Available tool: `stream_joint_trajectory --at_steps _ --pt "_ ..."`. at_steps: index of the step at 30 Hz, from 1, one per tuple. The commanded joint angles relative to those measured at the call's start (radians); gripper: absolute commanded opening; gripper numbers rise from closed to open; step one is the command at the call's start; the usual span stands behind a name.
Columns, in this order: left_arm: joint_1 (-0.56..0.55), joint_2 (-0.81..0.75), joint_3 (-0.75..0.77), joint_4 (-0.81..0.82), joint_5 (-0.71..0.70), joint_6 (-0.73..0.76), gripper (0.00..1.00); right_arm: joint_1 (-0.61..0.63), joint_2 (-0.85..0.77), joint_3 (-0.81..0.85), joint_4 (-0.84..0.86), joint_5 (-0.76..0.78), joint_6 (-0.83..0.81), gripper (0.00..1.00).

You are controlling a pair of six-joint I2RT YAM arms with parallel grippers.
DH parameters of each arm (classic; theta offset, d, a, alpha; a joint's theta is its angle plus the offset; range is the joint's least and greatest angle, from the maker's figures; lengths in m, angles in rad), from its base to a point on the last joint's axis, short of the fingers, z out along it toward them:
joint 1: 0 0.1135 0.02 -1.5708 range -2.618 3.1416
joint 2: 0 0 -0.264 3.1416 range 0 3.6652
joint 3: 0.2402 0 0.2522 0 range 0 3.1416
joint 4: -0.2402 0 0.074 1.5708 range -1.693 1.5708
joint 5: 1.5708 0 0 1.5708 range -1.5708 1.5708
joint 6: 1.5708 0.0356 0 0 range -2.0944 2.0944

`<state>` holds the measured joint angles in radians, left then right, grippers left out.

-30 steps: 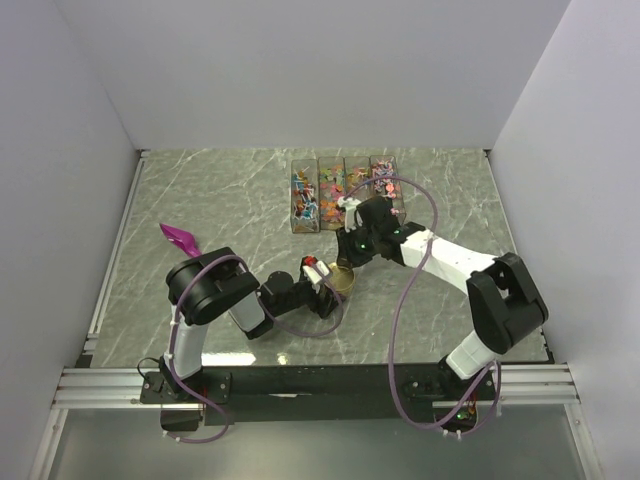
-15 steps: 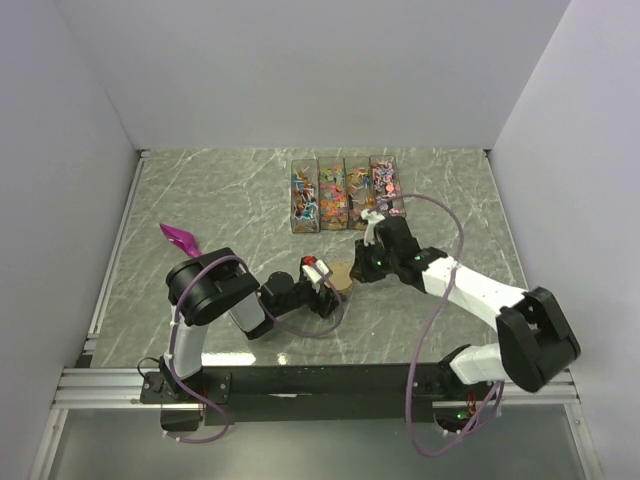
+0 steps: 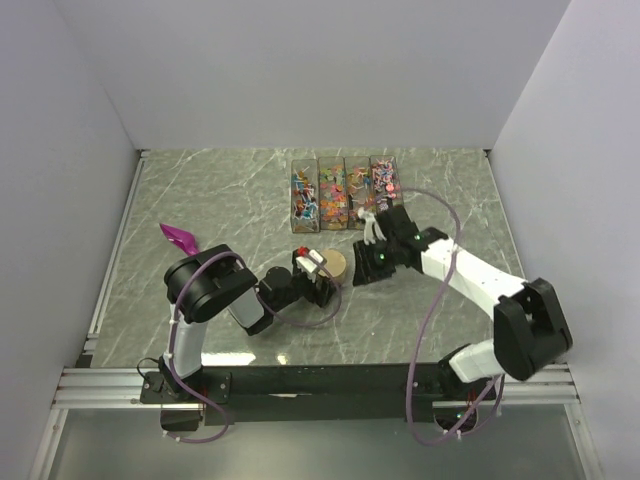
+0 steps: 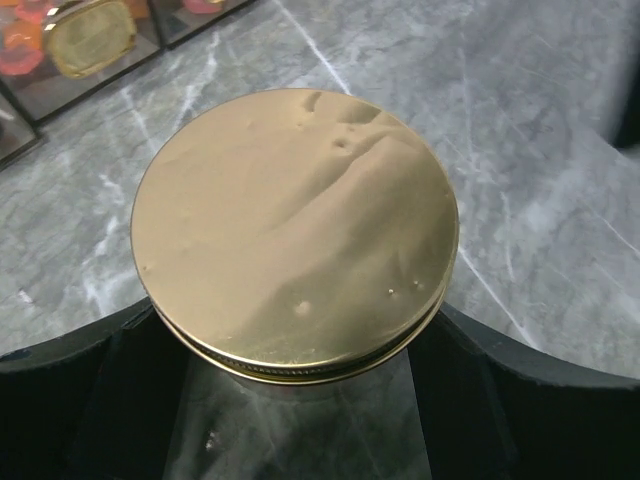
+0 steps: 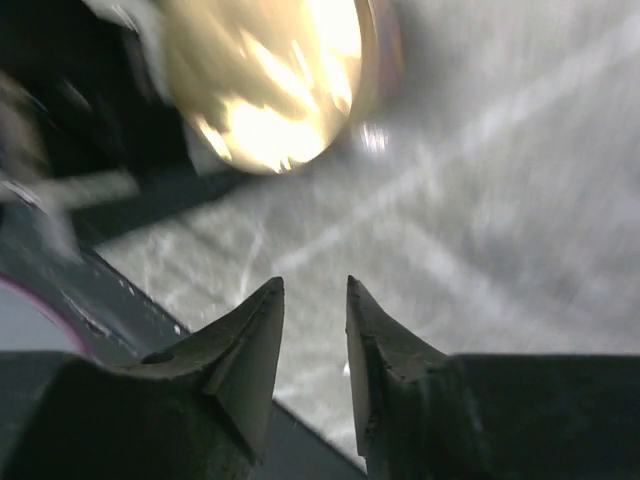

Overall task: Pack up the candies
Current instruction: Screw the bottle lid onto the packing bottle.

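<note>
A clear jar (image 4: 300, 425) with a round tan lid (image 4: 295, 225) on top sits between my left gripper's (image 4: 300, 400) black fingers (image 4: 70, 390), which are shut on it. In the top view the lid (image 3: 336, 264) is at the table's middle, with the left gripper (image 3: 318, 270) beside it. My right gripper (image 3: 364, 262) is just right of the lid, apart from it. Its jaws (image 5: 313, 285) stand a little apart and hold nothing, and the lid (image 5: 270, 80) is blurred ahead. The candies (image 3: 340, 190) lie in four clear boxes at the back.
A magenta scoop (image 3: 180, 238) lies at the left of the table. The candy boxes (image 4: 90, 40) stand just behind the jar. White walls close in the table on three sides.
My right gripper was at the lid's back edge, then swung right and is now just right of it. The jar and left gripper shifted slightly up and left.
</note>
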<state>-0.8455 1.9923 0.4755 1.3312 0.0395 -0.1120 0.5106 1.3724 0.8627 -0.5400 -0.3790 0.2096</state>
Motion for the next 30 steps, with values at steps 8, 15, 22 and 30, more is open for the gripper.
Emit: stream_joint_trajectory --at_steps 8,15,22,30 --pt "-0.003 0.026 0.012 0.161 0.237 0.032 0.37 -0.006 0.273 0.375 -0.020 -0.080 -0.335 0.49" --pt "-0.001 0.030 0.028 0.140 0.261 0.040 0.37 -0.004 0.364 0.449 -0.098 -0.159 -0.432 0.50" --pt "-0.001 0.026 0.028 0.134 0.258 0.041 0.37 0.000 0.399 0.440 -0.106 -0.163 -0.458 0.50" --pt "0.000 0.011 0.034 0.102 0.197 0.029 0.34 0.029 0.373 0.378 -0.123 -0.121 -0.446 0.36"
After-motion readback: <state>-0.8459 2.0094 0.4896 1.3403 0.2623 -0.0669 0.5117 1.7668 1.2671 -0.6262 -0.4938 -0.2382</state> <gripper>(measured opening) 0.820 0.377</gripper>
